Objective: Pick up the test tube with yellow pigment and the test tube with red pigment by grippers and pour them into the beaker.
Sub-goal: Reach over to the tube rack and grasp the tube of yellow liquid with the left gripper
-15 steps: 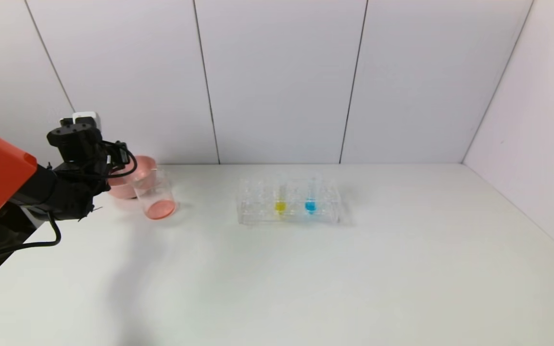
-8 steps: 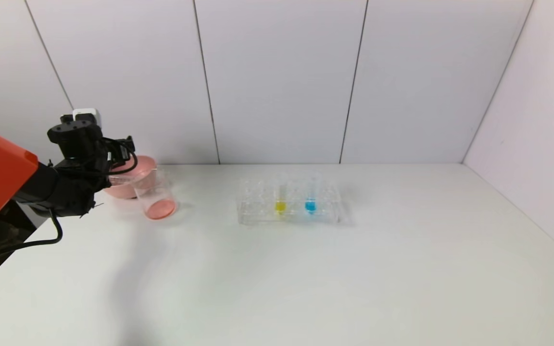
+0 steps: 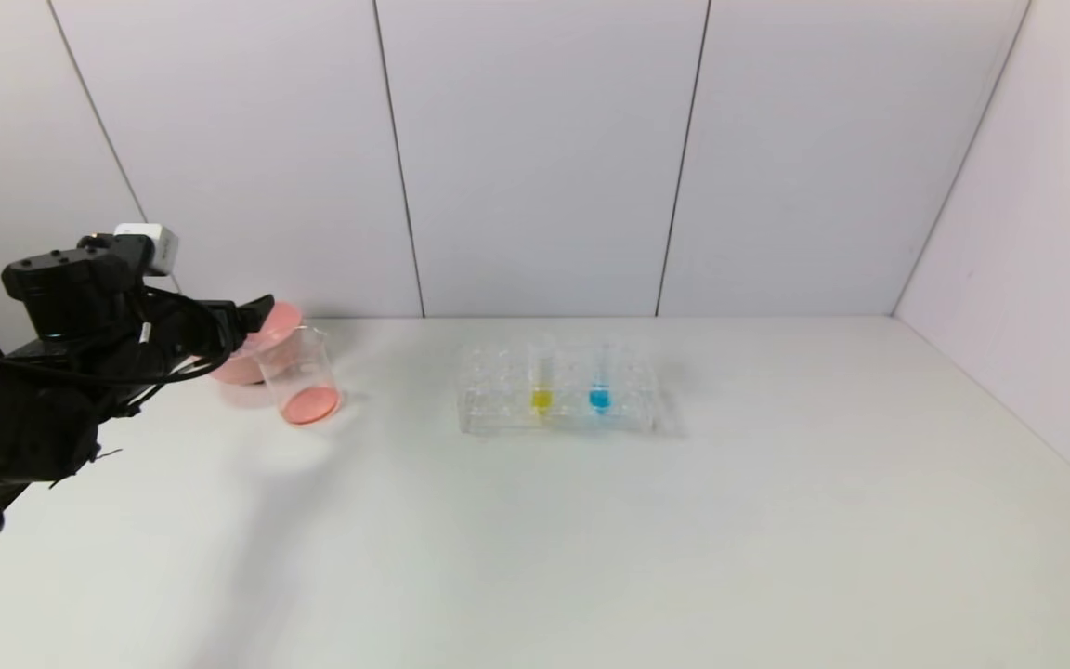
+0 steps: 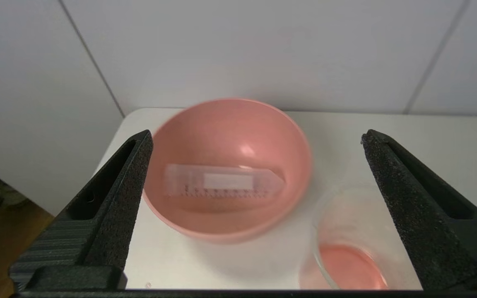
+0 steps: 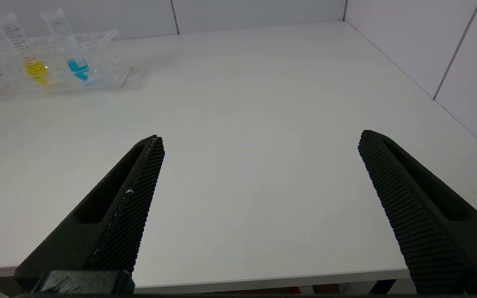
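The test tube with yellow pigment (image 3: 541, 383) stands upright in a clear rack (image 3: 498, 404) at mid table; it also shows in the right wrist view (image 5: 27, 54). No tube holding red liquid is in view. An empty clear tube (image 4: 222, 182) lies in the pink bowl (image 4: 222, 238). The beaker (image 3: 298, 376) stands beside the bowl with red-orange liquid in its bottom, and shows in the left wrist view (image 4: 350, 248). My left gripper (image 3: 256, 308) is open and empty, just left of the bowl and beaker (image 4: 257, 134). My right gripper (image 5: 260, 136) is open and empty over the table's near edge.
A tube with blue liquid (image 3: 600, 383) stands in the rack right of the yellow one (image 5: 73, 49). The pink bowl (image 3: 282, 318) sits at the table's far left corner, against the wall. The white table stretches right of the rack.
My left arm has drawn back to the left and risen slightly, and the gripper has turned a little and opened fully. The beaker, bowl and rack have not moved.
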Tool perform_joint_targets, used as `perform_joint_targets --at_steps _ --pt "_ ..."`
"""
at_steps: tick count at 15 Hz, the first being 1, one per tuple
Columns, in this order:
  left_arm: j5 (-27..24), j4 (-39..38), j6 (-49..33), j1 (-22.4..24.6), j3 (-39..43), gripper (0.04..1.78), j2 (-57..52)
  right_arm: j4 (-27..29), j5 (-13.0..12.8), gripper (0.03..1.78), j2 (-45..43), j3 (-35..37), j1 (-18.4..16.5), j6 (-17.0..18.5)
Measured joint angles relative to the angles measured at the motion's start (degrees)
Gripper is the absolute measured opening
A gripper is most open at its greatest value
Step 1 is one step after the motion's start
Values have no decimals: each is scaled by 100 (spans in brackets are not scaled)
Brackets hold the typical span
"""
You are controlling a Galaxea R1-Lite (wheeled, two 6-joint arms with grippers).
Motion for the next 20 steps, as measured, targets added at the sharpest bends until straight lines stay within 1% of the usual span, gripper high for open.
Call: perform_joint_targets --at_steps 2,5,7,9,11,12,14,15,16,18,20 --pt "-608 17 10 -100 666 176 -623 0 0 171 0 0 0 0" --pt "-1245 199 66 -485 1641 176 -1553 0 0 171 0 0 0 2" --pt "-1430 452 107 -1063 2205 176 -2137 0 2 171 0 0 0 0" --pt "-1362 673 95 -1799 2550 176 -2567 2 0 171 0 0 0 2" --pt "-973 886 -4 -2640 2708 176 -2823 0 0 171 0 0 0 0" --pt "-622 930 -152 -3148 2721 176 -2893 2 0 171 0 0 0 2" --pt "276 961 -516 -4125 2600 176 -2878 0 0 171 0 0 0 2" --pt "857 955 -727 -4603 2454 176 -2765 2 0 171 0 0 0 2" --pt "1391 918 -887 -4953 2288 176 -2578 0 0 171 0 0 0 2" --pt "2280 686 -1036 -5421 1952 176 -2035 0 2 171 0 0 0 0" --pt "2816 332 -1063 -5670 1610 176 -1381 2 0 171 0 0 0 2"
